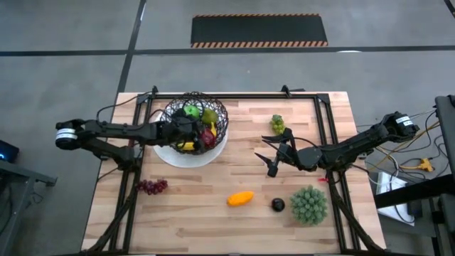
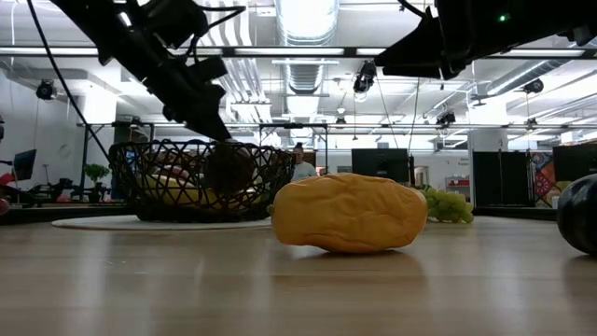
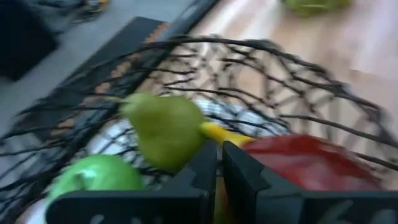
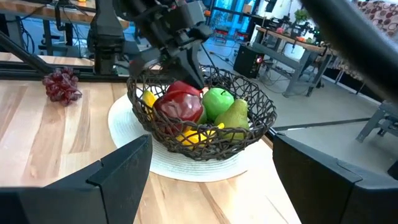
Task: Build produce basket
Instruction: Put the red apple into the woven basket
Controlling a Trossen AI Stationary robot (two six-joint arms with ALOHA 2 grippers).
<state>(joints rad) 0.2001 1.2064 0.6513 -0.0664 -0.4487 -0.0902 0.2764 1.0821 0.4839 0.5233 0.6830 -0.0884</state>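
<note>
Basket (image 1: 197, 121) is partly filled; left gripper (image 1: 193, 129) is shut empty inside, should be lifted straight out. Right gripper (image 1: 279, 158) is wide open, empty.

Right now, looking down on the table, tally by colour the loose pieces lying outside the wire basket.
Green: 2 (green grapes, spiky ball)
Red-purple: 1 (red-purple grapes)
Orange: 1 (orange piece)
Dark: 1 (dark plum)
Total: 5
</note>
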